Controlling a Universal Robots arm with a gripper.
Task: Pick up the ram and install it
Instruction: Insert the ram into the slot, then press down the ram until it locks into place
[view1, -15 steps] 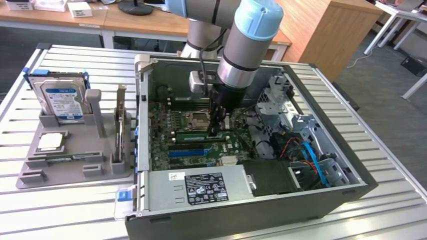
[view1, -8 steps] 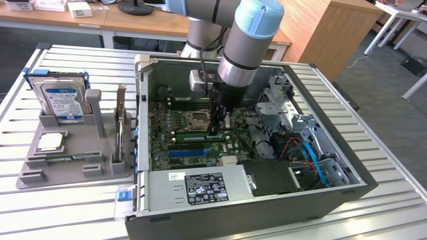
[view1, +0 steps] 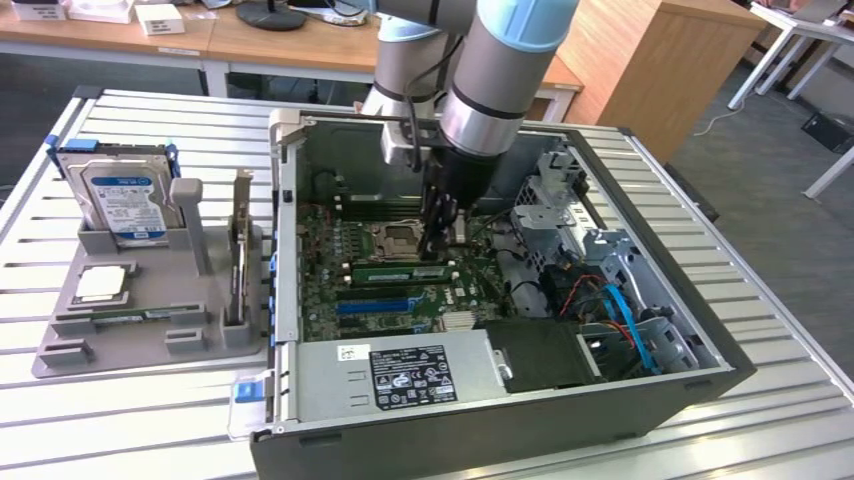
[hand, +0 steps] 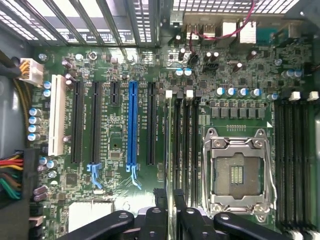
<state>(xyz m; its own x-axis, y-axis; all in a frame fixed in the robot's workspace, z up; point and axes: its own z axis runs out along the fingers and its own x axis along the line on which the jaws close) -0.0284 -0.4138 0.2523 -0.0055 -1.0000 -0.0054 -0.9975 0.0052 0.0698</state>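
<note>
**A:** Where's the ram (view1: 394, 272) at?

**B:** Inside the case (view1: 467, 440), mid-table, down at the slots just beside the socket (view1: 396, 238). Jaws are pinched narrow on its top edge, as far as I can tell.

**A:** Any worries?

**B:** If it's skewed to the slot, pushing could flex the board (hand: 114, 140) or leave it half-seated.

**A:** Count?

**B:** One ram in the jaws. One more green stick (view1: 134, 317) in the tray (view1: 134, 347) near the table's edge on the exterior view's left. One hard drive (view1: 127, 195), one blue slot (hand: 132, 125).

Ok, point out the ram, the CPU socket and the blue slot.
ram (view1: 396, 272): exterior view, middle of its green side.
CPU socket (hand: 239, 174): wrist view, centre of the open contact field.
blue slot (hand: 132, 125): wrist view, midway along its body.
</note>
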